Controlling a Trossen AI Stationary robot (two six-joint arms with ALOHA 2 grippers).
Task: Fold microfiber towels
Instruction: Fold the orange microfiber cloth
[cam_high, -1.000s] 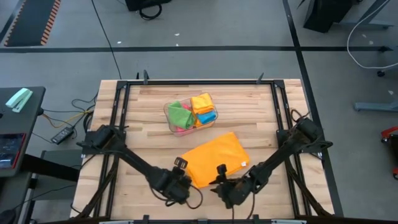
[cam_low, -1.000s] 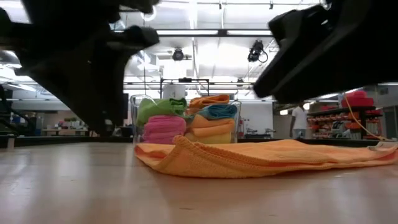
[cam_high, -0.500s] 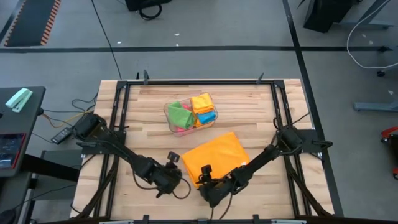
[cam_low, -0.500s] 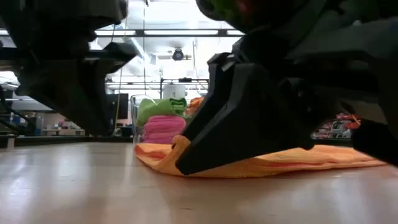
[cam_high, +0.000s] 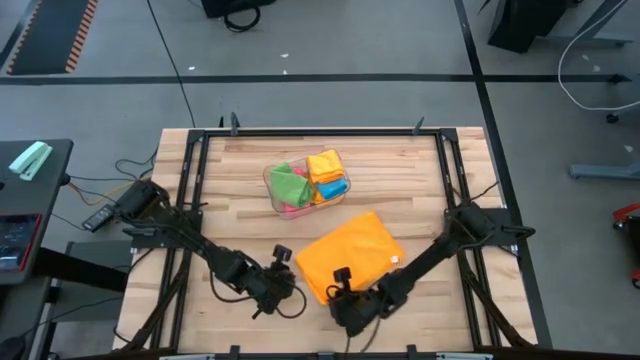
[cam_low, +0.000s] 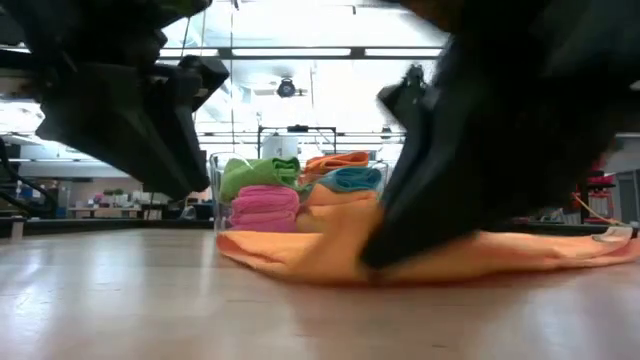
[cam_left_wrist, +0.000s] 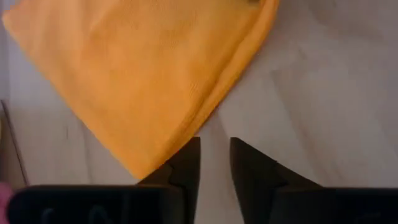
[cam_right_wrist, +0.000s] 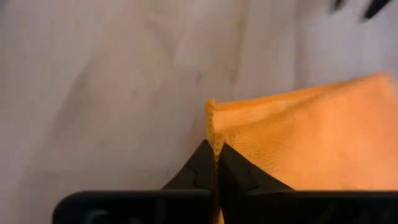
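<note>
Grey concrete floor (cam_high: 330, 95) around the work area, crossed by dark tape lines (cam_high: 300, 77). Hazard-striped mat (cam_high: 55, 35) at one far corner. Pale wood-plank surface (cam_high: 400, 175) in a black metal frame (cam_high: 320, 131). Loose cables (cam_high: 120, 185) trail off one side. Long ceiling light strips (cam_low: 300, 52) overhead; shelving (cam_low: 90, 205) far back.

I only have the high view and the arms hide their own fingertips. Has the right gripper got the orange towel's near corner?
Observer: Yes. In the right wrist view the right gripper is shut on the orange towel, pinching its corner edge.
Operator: And the left one?
Observer: The left gripper holds nothing; its fingers stand slightly apart above bare table, just off the towel's other corner.
Operator: Is the pinched corner off the table?
Observer: The low view shows the towel's edge pulled up a little at the gripper, the rest lying flat.
</note>
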